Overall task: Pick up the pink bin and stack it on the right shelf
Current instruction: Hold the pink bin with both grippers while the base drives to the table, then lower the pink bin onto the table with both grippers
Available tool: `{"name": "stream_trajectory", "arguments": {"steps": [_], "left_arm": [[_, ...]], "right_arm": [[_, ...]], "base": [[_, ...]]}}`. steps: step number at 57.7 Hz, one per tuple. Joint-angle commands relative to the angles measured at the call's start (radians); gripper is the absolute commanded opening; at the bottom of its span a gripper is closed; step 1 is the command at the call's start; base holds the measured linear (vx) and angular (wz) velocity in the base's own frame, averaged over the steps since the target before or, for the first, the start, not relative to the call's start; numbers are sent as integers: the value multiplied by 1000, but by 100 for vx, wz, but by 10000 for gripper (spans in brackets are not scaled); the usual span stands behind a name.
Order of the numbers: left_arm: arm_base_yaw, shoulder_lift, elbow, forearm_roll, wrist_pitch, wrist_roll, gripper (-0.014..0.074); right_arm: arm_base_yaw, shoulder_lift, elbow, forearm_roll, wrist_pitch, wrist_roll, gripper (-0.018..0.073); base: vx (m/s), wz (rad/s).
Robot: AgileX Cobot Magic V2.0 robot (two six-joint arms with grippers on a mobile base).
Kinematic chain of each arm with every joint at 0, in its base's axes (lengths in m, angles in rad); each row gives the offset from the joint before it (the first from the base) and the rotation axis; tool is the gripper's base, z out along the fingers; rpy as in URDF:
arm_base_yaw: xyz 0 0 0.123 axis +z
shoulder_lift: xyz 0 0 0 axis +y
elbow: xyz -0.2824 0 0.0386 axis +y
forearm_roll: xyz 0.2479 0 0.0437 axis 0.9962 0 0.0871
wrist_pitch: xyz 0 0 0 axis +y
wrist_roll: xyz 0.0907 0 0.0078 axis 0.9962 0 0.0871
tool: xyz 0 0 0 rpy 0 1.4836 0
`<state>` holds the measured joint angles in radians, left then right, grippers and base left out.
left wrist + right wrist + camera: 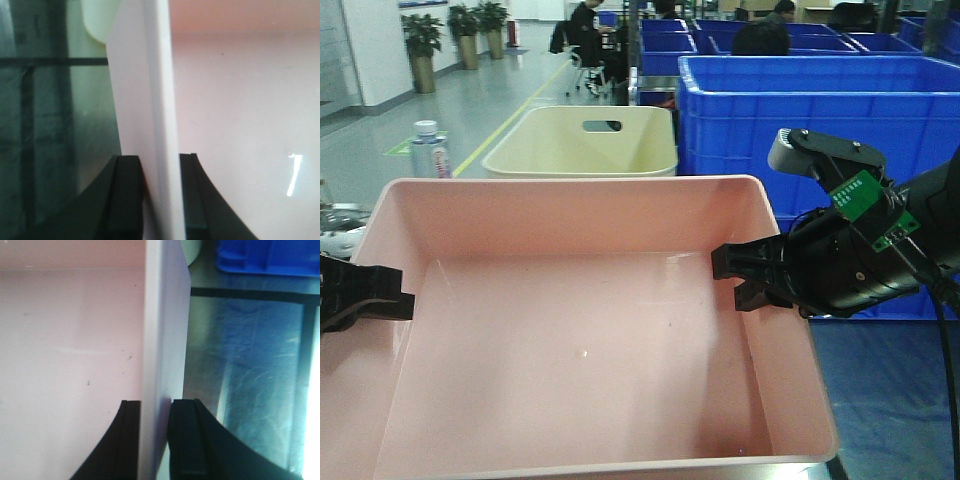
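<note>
The pink bin [580, 340] fills the front view, wide, shallow and empty. My left gripper [365, 300] is shut on its left wall, one finger inside and one outside; in the left wrist view the gripper [159, 165] straddles the pale wall [150, 100]. My right gripper [752, 275] is shut on the bin's right wall; in the right wrist view the gripper [155, 412] pinches the wall [162, 330]. The dark glossy shelf [250, 370] with a black tape strip shows under the bin in the right wrist view, and also in the left wrist view [50, 110].
A cream bin [582, 140] with a handle slot stands just behind the pink bin. Large blue crates [820, 110] stand at the back right, one close to my right arm. A water bottle [430, 150] stands at the back left. People sit far behind.
</note>
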<state>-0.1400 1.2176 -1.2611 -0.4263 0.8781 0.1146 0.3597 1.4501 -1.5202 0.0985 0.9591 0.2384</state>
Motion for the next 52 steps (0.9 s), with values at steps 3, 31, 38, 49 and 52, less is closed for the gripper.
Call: {"name": "stream_trajectory", "arguments": {"steps": [3, 31, 38, 49, 52], "left_arm": [[-3, -32, -30, -48, -49, 6, -1], [-3, -20, -30, -48, -49, 6, -1], [-3, -20, -30, -48, -48, 6, -1], [-3, -20, -30, -50, -53, 6, -1], [-3, -20, -30, -50, -53, 6, -1]], "right_arm": [[-11, -41, -32, -12, -88, -3, -8], [-11, -41, -32, -12, -89, -3, -8], [-11, -41, -32, -12, -89, -3, -8], [-11, -41, -32, -10, -89, -3, -8], [-11, -41, -32, -10, -89, -3, -8]], "base": [[18, -29], [8, -9], [0, -1], [0, 0], [0, 0]]}}
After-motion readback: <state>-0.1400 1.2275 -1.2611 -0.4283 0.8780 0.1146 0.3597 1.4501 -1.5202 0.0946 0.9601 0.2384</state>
